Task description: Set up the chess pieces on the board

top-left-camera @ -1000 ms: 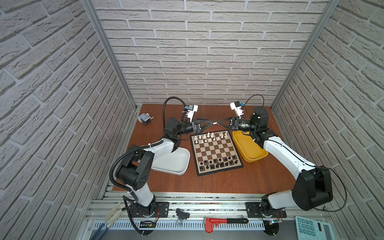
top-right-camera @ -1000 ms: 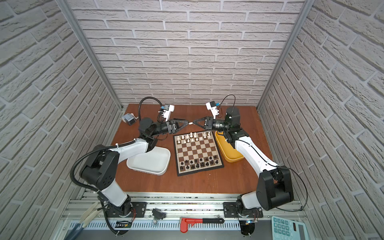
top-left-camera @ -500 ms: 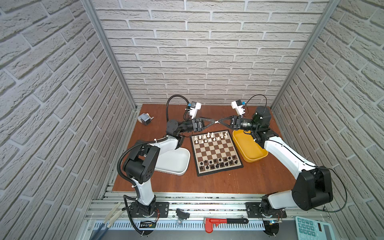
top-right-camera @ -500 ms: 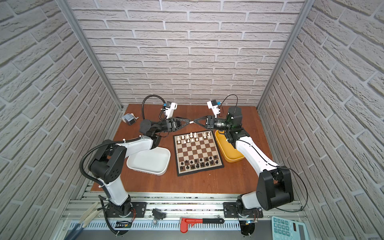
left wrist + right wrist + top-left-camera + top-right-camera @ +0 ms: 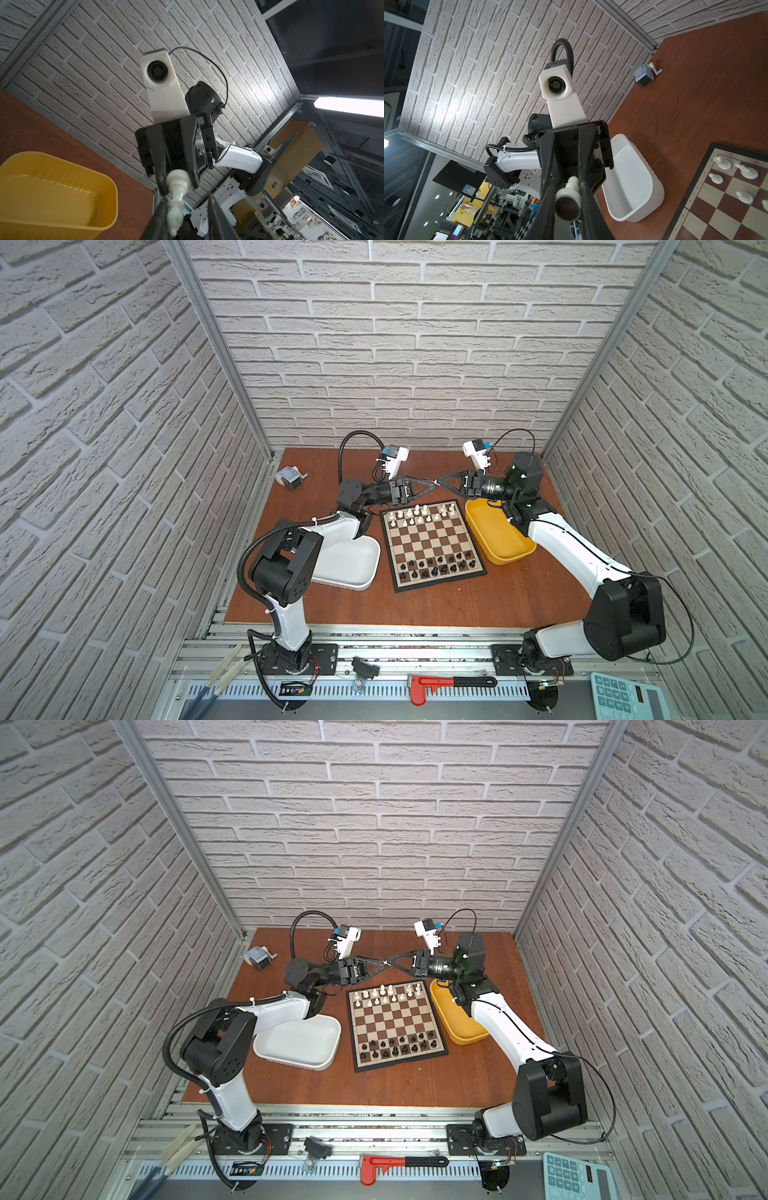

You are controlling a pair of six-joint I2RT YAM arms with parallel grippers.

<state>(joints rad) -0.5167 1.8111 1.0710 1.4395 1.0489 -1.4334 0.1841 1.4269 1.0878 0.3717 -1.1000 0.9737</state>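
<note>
We are looking at our two arms meeting tip to tip, raised off the reddish-brown wooden table (image 5: 436, 614) near the far edge of the flat square chessboard of dark brown and cream squares (image 5: 434, 542). The board is lying between a white plastic tub (image 5: 353, 568) and a yellow plastic tub (image 5: 505, 545).

Between the tips, a small white plastic chess piece (image 5: 176, 193) is lying sideways in the air, clear of the board. The right gripper (image 5: 440, 482) is clamping it at the base end. In the right wrist view the round brown underside is facing the camera, and the dark fingers (image 5: 589, 212) are pinching it from both sides.

The left gripper (image 5: 431, 483) is holding its jaws apart around the piece's slim top. In the left wrist view one finger (image 5: 159, 218) is lying against the piece, while the other is standing off with a gap showing.

On the board, the white chessmen (image 5: 417, 515) are standing in the two far rows with gaps among them. The black chessmen (image 5: 436, 566) are standing in the two near rows. A small grey-blue box with a crank (image 5: 289, 479) is sitting at the table's far left corner.
</note>
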